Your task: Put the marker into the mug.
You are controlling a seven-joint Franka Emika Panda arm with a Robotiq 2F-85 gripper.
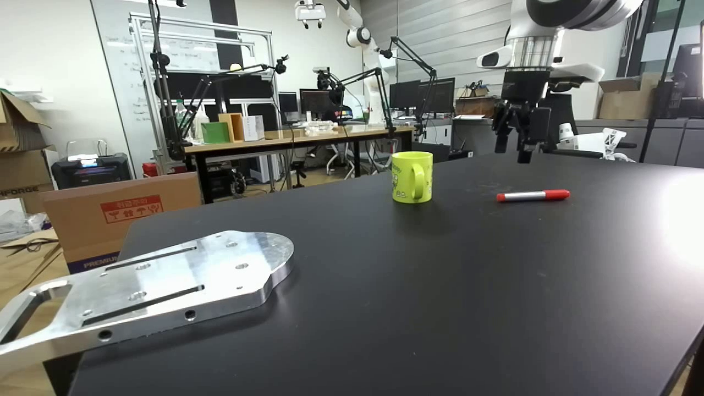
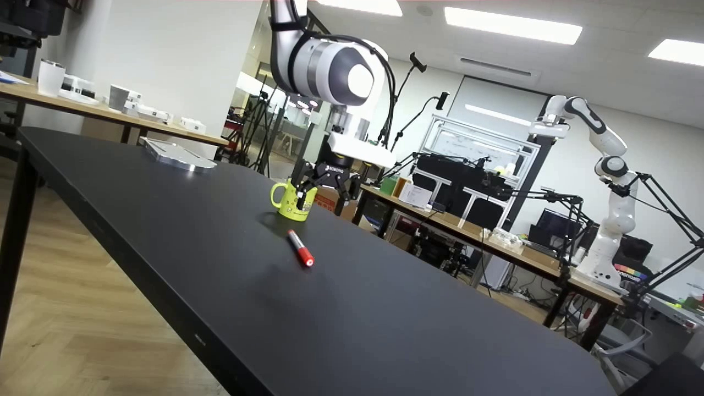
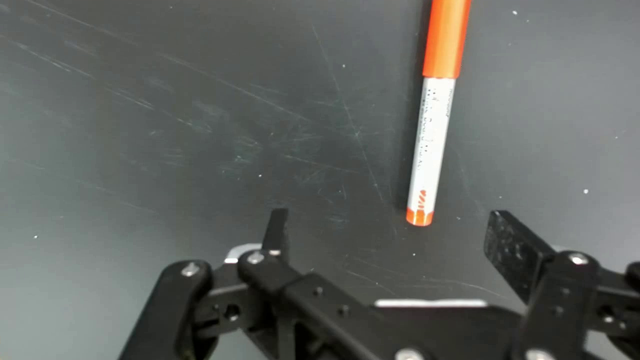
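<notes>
The red marker with a white-silver barrel lies flat on the dark table in both exterior views (image 1: 532, 196) (image 2: 300, 248). In the wrist view the marker (image 3: 431, 140) points up the picture, its red cap cut off by the top edge. The yellow-green mug (image 1: 404, 179) stands upright with its handle showing; in an exterior view the mug (image 2: 289, 204) is partly covered by my gripper. The mug is out of the wrist view. My gripper (image 1: 512, 148) (image 2: 320, 203) (image 3: 389, 220) is open and empty above the table. The marker's lower end lies ahead of the gap between the fingertips.
A thick silver metal plate (image 1: 187, 275) (image 2: 179, 155) lies at one end of the table (image 1: 440, 308). A cardboard box (image 1: 126, 220) stands beyond the table's edge. Another desk (image 1: 297, 137) with monitors and camera arms stands behind.
</notes>
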